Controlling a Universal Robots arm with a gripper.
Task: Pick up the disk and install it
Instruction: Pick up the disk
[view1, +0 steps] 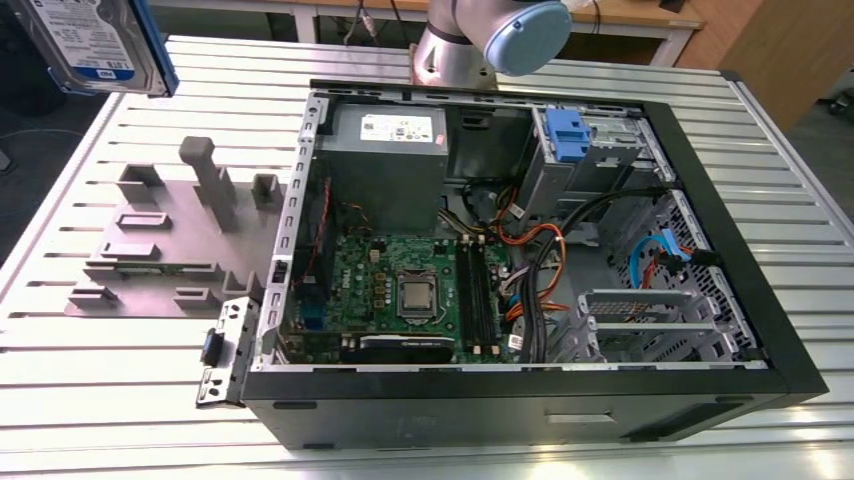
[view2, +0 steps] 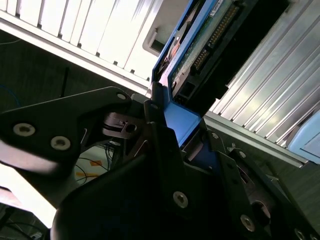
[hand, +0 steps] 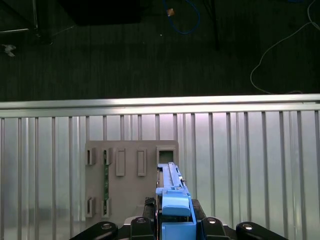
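And the disk (view1: 96, 40) is up in the air, high in the upper left corner of the exterior view, label facing out, blue frame round its edge, well apart from the computer case (view1: 534, 400). The gripper (view2: 181, 127) is clamped tight on it. In the second wrist view the black fingers (view2: 157, 150) squeeze the blue frame from both sides, with the drive's connector pins in sight further out.

In the first wrist view the disk shows edge-on, hanging over the grey fixture plate (hand: 130, 175) with its row of slots. The slatted metal table (hand: 250, 165) lies beneath, and a dark floor (hand: 100, 60) with loose wires on it lies beyond the table's edge.

Over to the exterior view: the case lies open on its side in the middle of the frame, and the arm's base (view1: 461, 50) stands just behind it at top centre. Inside, upper left, sits the grey power supply box (view1: 387, 150) with a white sticker; upper right, the metal cage (view1: 567, 135) with a blue tab.

Below that cage it's crowded. Orange and black cables (view1: 534, 235) bundle across the gap between the green circuit board (view1: 400, 290) and the right-hand wall, and a blue cable (view1: 654, 260) loops by that wall. The fixture plate sits on the exterior view's left, beside the case and under the raised disk in the frame
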